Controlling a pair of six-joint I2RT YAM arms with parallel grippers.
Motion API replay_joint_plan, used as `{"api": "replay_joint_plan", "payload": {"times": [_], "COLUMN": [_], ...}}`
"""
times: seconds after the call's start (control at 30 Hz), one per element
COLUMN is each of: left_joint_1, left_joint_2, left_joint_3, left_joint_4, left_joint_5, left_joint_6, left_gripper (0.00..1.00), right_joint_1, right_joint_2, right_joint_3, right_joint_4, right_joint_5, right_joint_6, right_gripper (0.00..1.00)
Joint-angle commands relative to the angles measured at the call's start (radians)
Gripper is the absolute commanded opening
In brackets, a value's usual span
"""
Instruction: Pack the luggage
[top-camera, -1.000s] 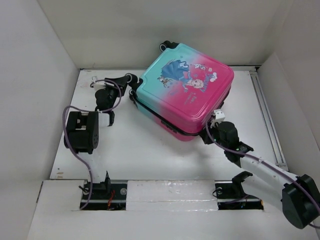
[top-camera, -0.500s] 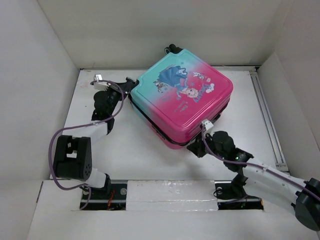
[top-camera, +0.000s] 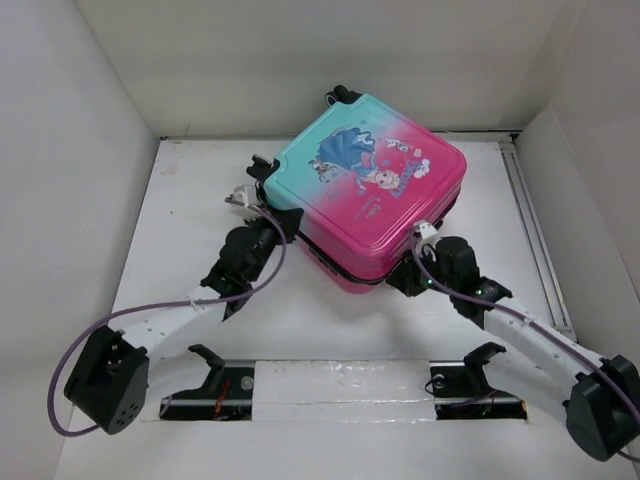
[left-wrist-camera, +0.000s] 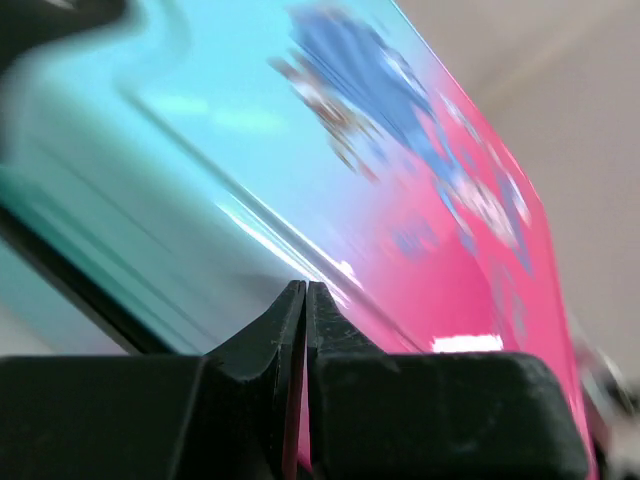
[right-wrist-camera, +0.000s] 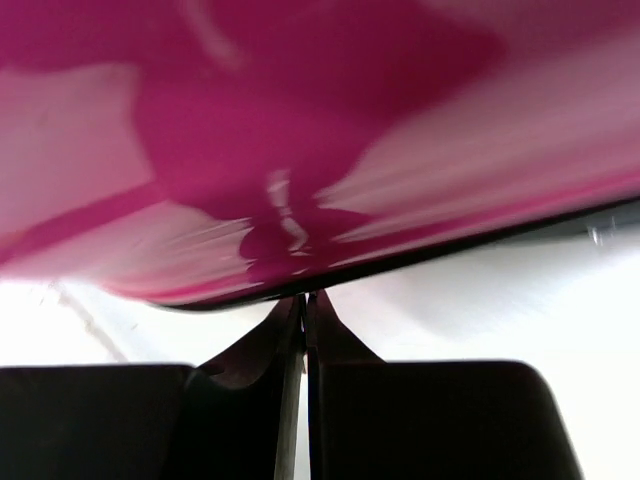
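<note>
The white counter (top-camera: 180, 300) is walled on three sides, and the luggage (top-camera: 370, 190) is seen lying flat on it towards the rear centre. The printed shell faces up, turned at an angle, and its wheels (top-camera: 340, 95) are pointed to the back left. The shell halves are brought together, with only a black seam (top-camera: 335, 268) shown between them along the near edge.

The left claw (top-camera: 288, 218) is set against the teal near-left corner with its fingers pressed together. In the left wrist view nothing is seen between them, and the tips are met just under the edge of the upper shell. The right claw (top-camera: 408, 280) is set low at the pink near-right side, likewise pressed together. In the right wrist view its tips are placed right at the seam. Whether a zip pull is pinched there cannot be told.

The packing is judged to be at its closing stage, with the case being steadied or nudged from two sides. For the next move, the zip pull would need to be located, since none is visible. The case would also have to be held against sliding on the smooth counter.
</note>
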Motion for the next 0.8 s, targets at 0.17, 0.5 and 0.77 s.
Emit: {"api": "replay_joint_plan", "payload": {"times": [0.17,0.5,0.77], "left_joint_1": [-0.282,-0.382,-0.382], "left_joint_2": [0.115,0.448,0.581], "left_joint_3": [-0.019,0.143,0.272], "left_joint_4": [-0.003,0.152,0.184], "left_joint_5": [-0.089,-0.045,0.081], "left_joint_6": [0.101,0.11,0.05], "left_gripper": [0.0,0.0,0.0], "right_joint_1": [-0.129,0.14,0.483], "right_joint_2": [-0.009,-0.19,-0.069], "right_joint_3": [0.087,-0.037,0.01], "right_joint_4": [0.098,-0.014,0.091], "right_joint_5": [-0.065,-0.004,0.166], "right_joint_6": [-0.027,0.069,0.183], "right_gripper": [0.0,0.0,0.0]}}
